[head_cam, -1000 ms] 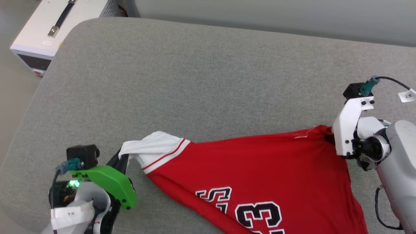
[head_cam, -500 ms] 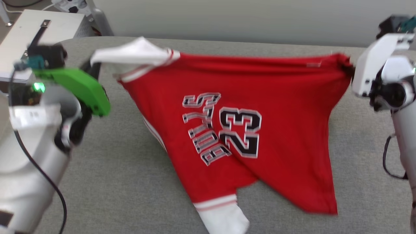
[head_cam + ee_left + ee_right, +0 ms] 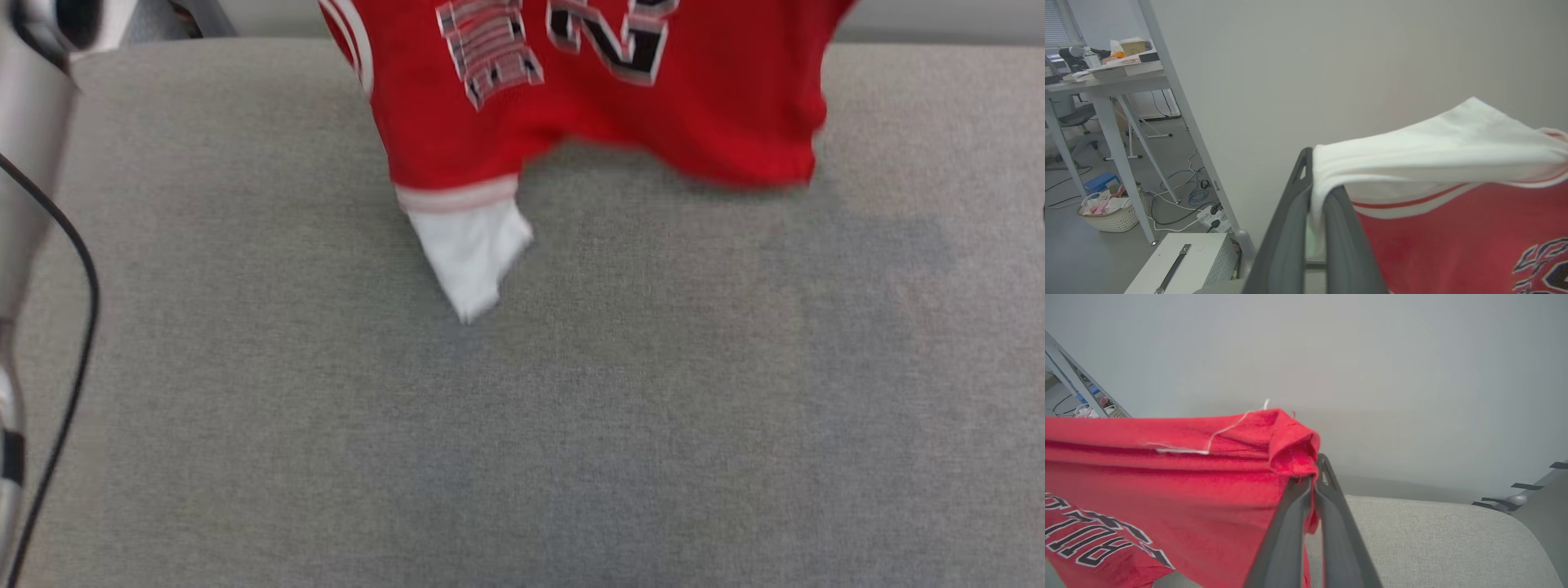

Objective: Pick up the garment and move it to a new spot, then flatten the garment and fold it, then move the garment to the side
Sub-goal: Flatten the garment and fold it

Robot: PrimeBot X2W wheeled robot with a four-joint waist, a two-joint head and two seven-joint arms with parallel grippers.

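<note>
Garment [image 3: 604, 122], a red jersey-style T-shirt with black, white-outlined print, hung across the top of the head view, blurred. Its lower hem and one white sleeve [image 3: 473, 253] dangled over a grey padded surface [image 3: 571, 408]; whether the sleeve tip touched the padding could not be told. A pale robot arm [image 3: 24, 122] stood at the far left edge, a black cable [image 3: 77, 327] looping down beside it.

In the left wrist view, the left gripper [image 3: 1316, 179] was clamped on the garment's [image 3: 1453, 228] other white sleeve [image 3: 1433, 147]. The cloth was pinched between the two dark fingers [image 3: 1286, 237] and folded over one tip. From the gripper the sleeve stretched away to the right, and the red body with its striped trim hung lower on that side. To the gripper's left, low down, sat a white box [image 3: 1180, 261]. Farther left were a wicker basket [image 3: 1110, 212] and a cluttered desk [image 3: 1106, 77].

In the right wrist view, the right gripper [image 3: 1315, 473] was closed on a bunched red edge of the garment [image 3: 1188, 490], right at its fingertips. The cloth spread taut to the gripper's left, lettering showing at the lower left. The grey padded surface [image 3: 1433, 539] lay beyond and to the gripper's right.
</note>
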